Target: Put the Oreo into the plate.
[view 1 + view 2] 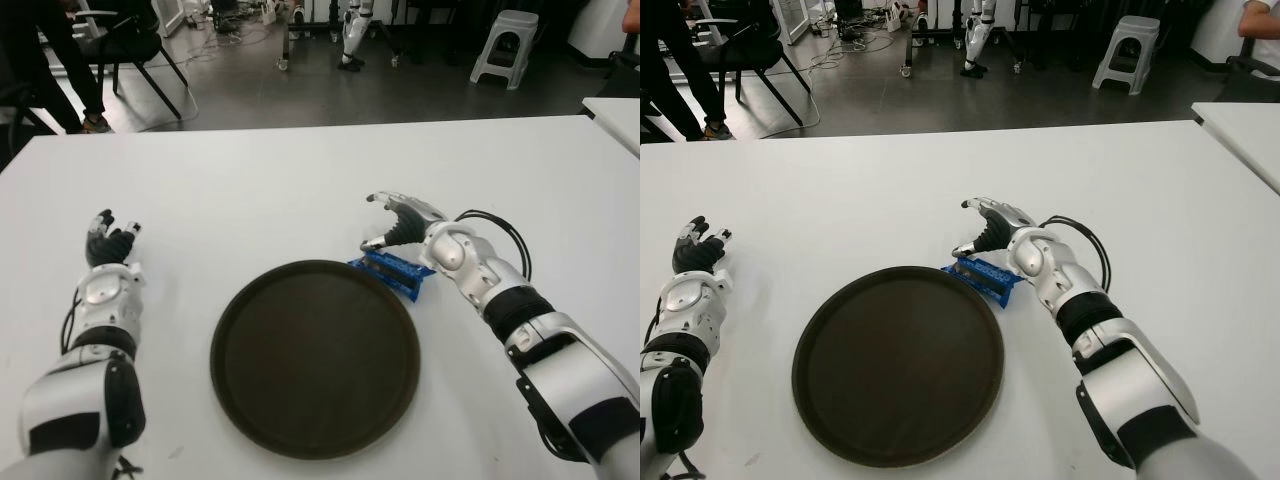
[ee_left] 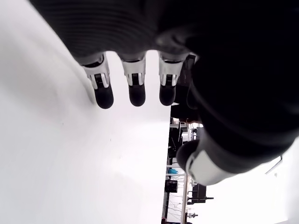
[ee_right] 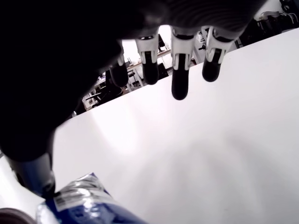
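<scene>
Right hand (image 1: 398, 222) over the Oreo pack (image 1: 395, 270) at the plate (image 1: 314, 357)'s far-right rim, fingers spread, thumb touching wrapper, not yet gripping. Left hand (image 1: 108, 243) near table (image 1: 300, 180)'s left edge, fingers relaxed, empty.

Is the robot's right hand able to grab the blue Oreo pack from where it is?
Probably yes: the right hand hovers open right above the blue Oreo pack, thumb at it, nothing between.
</scene>
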Motion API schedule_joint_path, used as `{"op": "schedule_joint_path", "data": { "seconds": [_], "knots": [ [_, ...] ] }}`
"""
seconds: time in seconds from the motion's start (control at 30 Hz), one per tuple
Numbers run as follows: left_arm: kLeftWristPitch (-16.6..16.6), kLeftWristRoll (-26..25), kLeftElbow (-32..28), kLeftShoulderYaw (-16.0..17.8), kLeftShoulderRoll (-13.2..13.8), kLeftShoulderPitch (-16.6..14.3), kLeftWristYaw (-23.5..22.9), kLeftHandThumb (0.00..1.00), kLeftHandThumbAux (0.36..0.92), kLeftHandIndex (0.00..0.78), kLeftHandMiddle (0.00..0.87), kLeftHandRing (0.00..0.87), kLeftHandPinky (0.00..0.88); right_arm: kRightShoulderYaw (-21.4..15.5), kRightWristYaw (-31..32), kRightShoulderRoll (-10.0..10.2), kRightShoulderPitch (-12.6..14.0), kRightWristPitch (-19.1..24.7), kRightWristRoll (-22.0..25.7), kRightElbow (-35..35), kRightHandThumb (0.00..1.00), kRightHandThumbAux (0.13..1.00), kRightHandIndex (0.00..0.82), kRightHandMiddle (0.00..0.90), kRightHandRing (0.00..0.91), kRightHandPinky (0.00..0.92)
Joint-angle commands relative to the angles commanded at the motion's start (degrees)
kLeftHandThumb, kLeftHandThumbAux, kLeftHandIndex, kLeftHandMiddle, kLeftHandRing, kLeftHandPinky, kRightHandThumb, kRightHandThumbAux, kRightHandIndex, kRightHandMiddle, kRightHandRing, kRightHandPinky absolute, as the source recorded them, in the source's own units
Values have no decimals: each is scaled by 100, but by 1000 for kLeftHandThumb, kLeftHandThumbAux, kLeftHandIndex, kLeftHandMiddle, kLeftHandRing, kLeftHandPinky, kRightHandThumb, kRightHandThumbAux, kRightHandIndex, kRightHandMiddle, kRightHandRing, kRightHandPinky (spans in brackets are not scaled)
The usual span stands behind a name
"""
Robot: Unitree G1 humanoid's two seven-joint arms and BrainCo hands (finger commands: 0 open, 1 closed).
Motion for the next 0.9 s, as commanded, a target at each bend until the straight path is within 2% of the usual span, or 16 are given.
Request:
{"op": "schedule_joint_path", "data": {
  "seconds": [0.1, 0.23, 0.47, 0.63, 0.9],
  "knots": [
    [-13, 0, 1, 3, -3, 4, -4, 0, 797, 0, 0, 0, 26, -7, 104, -50, 115, 131, 13, -280, 117, 680, 0, 223, 281, 225],
    [-39, -3, 0, 14, 1, 7, -11, 0, 810, 0, 0, 0, 27, 4, 192, -110, 243, 321, -32, -621, 114, 685, 0, 250, 304, 260],
    [-43, 15, 0, 14, 10, 10, -30, 0, 812, 0, 0, 0, 26, 29, 473, -240, 418, 613, -123, -1177, 159, 696, 0, 198, 307, 361],
    [-22, 17, 4, 15, 16, 2, -30, 0, 818, 0, 0, 0, 27, 24, 728, -325, 525, 807, -161, -1520, 182, 712, 0, 184, 348, 419],
    [10, 13, 12, 25, 25, -6, -10, 0, 827, 0, 0, 0, 30, 41, 1117, -488, 696, 1160, -272, -2090, 191, 715, 0, 233, 438, 479]
  ]
}}
